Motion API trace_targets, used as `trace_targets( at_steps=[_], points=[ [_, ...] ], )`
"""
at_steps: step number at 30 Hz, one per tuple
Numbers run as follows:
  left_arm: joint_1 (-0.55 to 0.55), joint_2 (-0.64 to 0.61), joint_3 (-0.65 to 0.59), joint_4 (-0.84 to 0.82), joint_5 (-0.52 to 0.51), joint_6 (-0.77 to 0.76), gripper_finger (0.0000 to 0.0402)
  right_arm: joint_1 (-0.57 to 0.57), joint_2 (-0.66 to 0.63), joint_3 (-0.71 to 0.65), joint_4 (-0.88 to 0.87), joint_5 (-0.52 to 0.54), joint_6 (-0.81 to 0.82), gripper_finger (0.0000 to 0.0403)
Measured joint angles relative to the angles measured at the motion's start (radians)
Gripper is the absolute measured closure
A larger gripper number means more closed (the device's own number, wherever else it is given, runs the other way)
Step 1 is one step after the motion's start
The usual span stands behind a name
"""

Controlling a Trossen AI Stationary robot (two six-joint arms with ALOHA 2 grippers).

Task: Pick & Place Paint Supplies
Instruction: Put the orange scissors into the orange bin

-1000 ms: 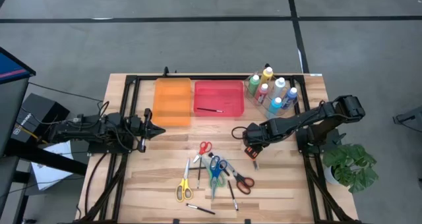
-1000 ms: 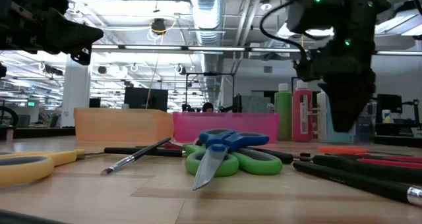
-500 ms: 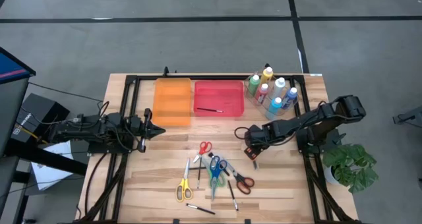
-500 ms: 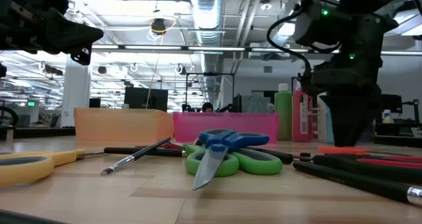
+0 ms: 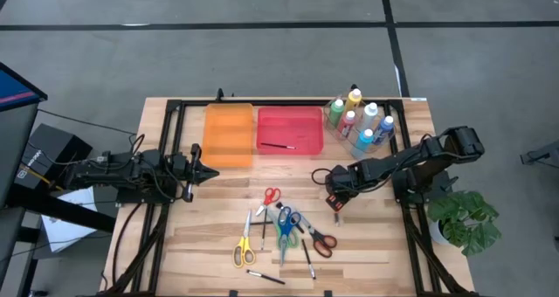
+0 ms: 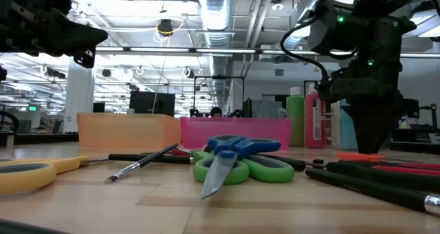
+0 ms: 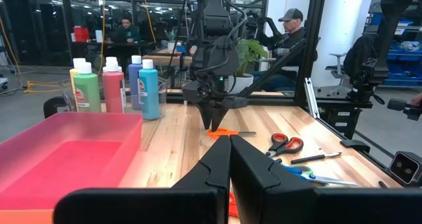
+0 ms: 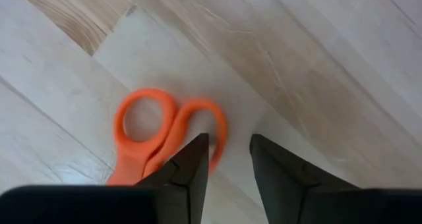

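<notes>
Lowered since a second ago, the right gripper (image 8: 227, 159) stands at the orange scissors (image 8: 158, 132), fingers narrowed beside one handle loop, at four o'clock from the red tray (image 5: 289, 127). Left gripper (image 5: 205, 173) waits shut.

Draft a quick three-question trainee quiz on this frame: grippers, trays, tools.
1. True or false: the left gripper is shut.
2. What lies in the red tray? A) a paint bottle B) a brush C) nothing
3. Fill in: the right gripper is down at the ___-handled scissors, fingers apart.

Key: 1 true; 2 B; 3 orange.
</notes>
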Motion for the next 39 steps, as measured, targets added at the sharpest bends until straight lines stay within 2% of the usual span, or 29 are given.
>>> trace_targets(
  at_steps=[6, 12, 18, 21, 27, 39],
  points=[
    [0.0, 0.0, 0.0, 0.0, 0.0, 0.0, 0.0399, 0.0, 0.0, 0.0, -0.009, 0.004, 0.002, 0.0294],
    [0.0, 0.0, 0.0, 0.0, 0.0, 0.0, 0.0399, 0.0, 0.001, 0.0, -0.144, 0.009, 0.058, 0.0295],
    [0.0, 0.0, 0.0, 0.0, 0.0, 0.0, 0.0399, 0.0, 0.001, -0.001, -0.178, 0.01, 0.059, 0.0296],
    [0.0, 0.0, 0.0, 0.0, 0.0, 0.0, 0.0399, 0.0, 0.001, -0.001, -0.186, 0.01, 0.048, 0.0314],
    [0.0, 0.0, 0.0, 0.0, 0.0, 0.0, 0.0399, 0.0, 0.001, -0.003, -0.193, 0.01, 0.025, 0.0391],
    [0.0, 0.0, 0.0, 0.0, 0.0, 0.0, 0.0399, 0.022, -0.016, 0.012, -0.186, 0.034, 0.0, 0.04]
  ],
)
